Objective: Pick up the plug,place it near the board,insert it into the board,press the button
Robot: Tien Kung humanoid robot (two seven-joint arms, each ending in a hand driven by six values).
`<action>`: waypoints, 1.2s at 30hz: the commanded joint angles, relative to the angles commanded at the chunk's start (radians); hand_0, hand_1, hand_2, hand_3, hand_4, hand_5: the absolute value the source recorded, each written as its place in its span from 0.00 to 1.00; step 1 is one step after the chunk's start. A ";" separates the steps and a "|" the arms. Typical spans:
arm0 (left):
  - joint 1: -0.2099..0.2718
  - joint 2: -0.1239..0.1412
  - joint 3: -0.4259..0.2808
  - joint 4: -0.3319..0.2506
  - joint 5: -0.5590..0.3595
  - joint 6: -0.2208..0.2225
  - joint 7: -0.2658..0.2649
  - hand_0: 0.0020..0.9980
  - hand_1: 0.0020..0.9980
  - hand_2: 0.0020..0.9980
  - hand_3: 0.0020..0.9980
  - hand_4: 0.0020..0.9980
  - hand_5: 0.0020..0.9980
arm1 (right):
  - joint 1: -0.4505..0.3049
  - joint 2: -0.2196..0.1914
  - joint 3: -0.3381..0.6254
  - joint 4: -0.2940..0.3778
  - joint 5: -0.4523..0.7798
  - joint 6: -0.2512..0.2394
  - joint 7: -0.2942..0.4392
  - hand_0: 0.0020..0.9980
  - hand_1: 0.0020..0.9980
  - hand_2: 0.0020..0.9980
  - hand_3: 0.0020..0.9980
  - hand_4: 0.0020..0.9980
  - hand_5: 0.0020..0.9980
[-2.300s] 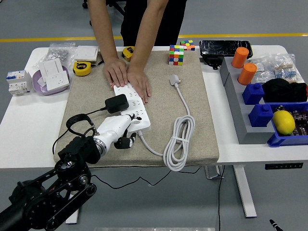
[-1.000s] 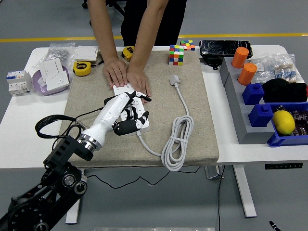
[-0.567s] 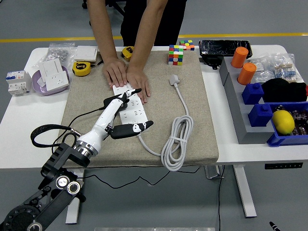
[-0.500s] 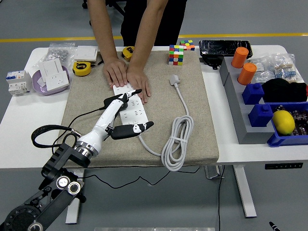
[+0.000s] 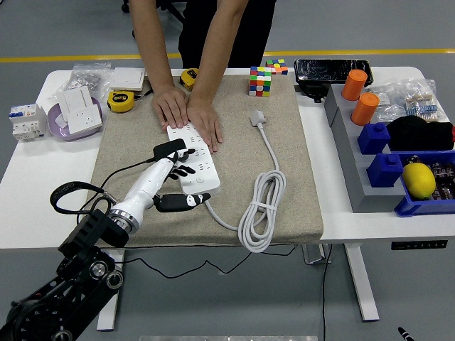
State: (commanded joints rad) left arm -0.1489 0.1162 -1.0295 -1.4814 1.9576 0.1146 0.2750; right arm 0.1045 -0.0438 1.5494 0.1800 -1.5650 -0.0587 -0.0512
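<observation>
Down near the table's front edge, the left hand (image 5: 169,183) reaches in over the tan mat (image 5: 284,192). Its fingers are partly curled and hold nothing. The thumb lies flat by the near end of the board (image 5: 193,158), and the other fingertips rest on the board's left side.

One black plug (image 5: 168,148) sits on the board's left edge, just past those fingertips. Its black wire runs back toward the arm.

One board is on the mat. It is long, white and full of holes, and it points away from the robot, leaning a bit left. Its white cord (image 5: 264,206) lies coiled to the right.

Farther back, a person's two hands (image 5: 189,114) press flat on the board's far end.
</observation>
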 joint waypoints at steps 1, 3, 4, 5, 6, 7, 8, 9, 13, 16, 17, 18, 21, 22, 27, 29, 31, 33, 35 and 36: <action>-0.003 0.000 0.001 0.005 0.016 -0.011 0.012 0.22 0.07 0.19 0.77 0.63 0.12 | 0.000 0.000 -0.001 0.000 0.000 0.000 0.000 0.80 0.74 0.73 0.76 1.00 1.00; -0.010 0.000 0.003 0.015 0.044 -0.031 0.032 0.18 0.04 0.15 0.71 0.51 0.06 | 0.003 0.000 -0.001 0.000 -0.001 0.001 0.000 0.80 0.74 0.73 0.76 1.00 1.00; -0.012 0.000 0.003 0.017 0.048 -0.034 0.035 0.18 0.04 0.15 0.71 0.51 0.06 | 0.004 0.000 -0.002 0.000 -0.001 0.000 0.000 0.80 0.74 0.73 0.76 1.00 1.00; -0.016 -0.001 0.004 0.023 0.059 -0.042 0.043 0.18 0.04 0.15 0.71 0.51 0.06 | 0.006 0.000 -0.003 0.000 -0.001 0.001 0.000 0.80 0.74 0.73 0.76 1.00 1.00; -0.020 -0.001 0.007 0.030 0.071 -0.053 0.053 0.18 0.04 0.15 0.71 0.51 0.06 | 0.009 -0.001 -0.004 0.000 -0.001 0.001 0.000 0.80 0.74 0.73 0.76 1.00 1.00; -0.024 -0.001 0.009 0.034 0.078 -0.059 0.058 0.18 0.04 0.15 0.71 0.51 0.06 | 0.010 -0.001 -0.004 0.000 -0.001 0.001 0.000 0.80 0.74 0.73 0.76 1.00 1.00; -0.027 -0.001 0.011 0.040 0.083 -0.064 0.063 0.17 0.02 0.14 0.70 0.55 0.00 | 0.011 -0.001 -0.004 0.000 -0.001 0.001 0.000 0.80 0.74 0.73 0.76 1.00 1.00; -0.030 -0.002 0.013 0.047 0.086 -0.068 0.067 0.17 0.02 0.14 0.70 0.55 0.00 | 0.011 -0.002 -0.004 0.000 -0.002 0.001 0.000 0.80 0.74 0.73 0.76 1.00 1.00; -0.037 -0.005 0.019 0.064 0.091 -0.071 0.071 0.17 0.02 0.14 0.70 0.55 0.00 | 0.009 -0.004 -0.003 0.000 -0.005 0.002 -0.002 0.80 0.74 0.73 0.76 1.00 1.00; -0.036 -0.006 0.021 0.068 0.093 -0.070 0.071 0.17 0.02 0.14 0.71 0.57 0.00 | 0.008 -0.004 -0.003 0.000 -0.006 0.002 -0.003 0.80 0.74 0.73 0.76 1.00 1.00; -0.035 -0.006 0.022 0.069 0.094 -0.071 0.071 0.17 0.02 0.14 0.71 0.57 0.00 | 0.009 -0.004 -0.005 0.000 -0.004 0.002 -0.002 0.80 0.74 0.73 0.76 1.00 1.00; -0.035 -0.006 0.023 0.070 0.094 -0.071 0.072 0.17 0.02 0.14 0.71 0.57 0.00 | 0.009 -0.004 -0.007 0.000 -0.002 0.002 -0.002 0.80 0.74 0.73 0.76 1.00 1.00; -0.036 -0.006 0.029 0.074 0.093 -0.071 0.072 0.17 0.02 0.14 0.71 0.58 0.00 | 0.012 -0.004 -0.010 0.000 0.002 0.001 0.000 0.80 0.74 0.73 0.76 1.00 1.00; -0.038 -0.007 0.030 0.075 0.093 -0.071 0.072 0.17 0.02 0.14 0.71 0.58 0.00 | 0.013 -0.004 -0.012 0.000 0.005 0.001 0.000 0.80 0.74 0.73 0.76 1.00 1.00; -0.053 -0.013 0.040 0.080 0.098 -0.070 0.073 0.17 0.02 0.14 0.73 0.58 0.00 | 0.013 -0.005 -0.011 0.000 0.003 0.001 -0.001 0.80 0.74 0.73 0.76 1.00 1.00; -0.060 -0.015 0.044 0.084 0.098 -0.071 0.075 0.17 0.02 0.14 0.73 0.58 0.00 | 0.012 -0.005 -0.011 0.000 0.004 0.001 -0.001 0.80 0.74 0.73 0.76 1.00 1.00; -0.068 -0.018 0.048 0.092 0.099 -0.073 0.077 0.17 0.02 0.14 0.73 0.58 0.00 | 0.012 -0.005 -0.011 0.000 0.003 0.001 -0.002 0.80 0.74 0.73 0.76 1.00 1.00; -0.075 -0.018 0.052 0.098 0.098 -0.074 0.077 0.17 0.01 0.14 0.74 0.59 0.00 | 0.013 -0.005 -0.011 0.000 0.005 0.001 -0.002 0.80 0.74 0.73 0.76 1.00 1.00; -0.080 -0.019 0.058 0.104 0.097 -0.073 0.076 0.17 0.01 0.14 0.74 0.59 0.00 | 0.014 -0.005 -0.012 0.000 0.006 0.001 -0.001 0.80 0.74 0.73 0.76 1.00 1.00; -0.081 -0.020 0.060 0.107 0.097 -0.072 0.075 0.17 0.01 0.14 0.74 0.59 0.00 | 0.014 -0.005 -0.012 0.000 0.006 0.001 -0.002 0.80 0.74 0.73 0.76 1.00 1.00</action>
State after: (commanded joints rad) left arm -0.2301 0.0965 -0.9695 -1.3740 2.0548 0.0429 0.3504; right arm 0.1185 -0.0490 1.5376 0.1800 -1.5590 -0.0579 -0.0529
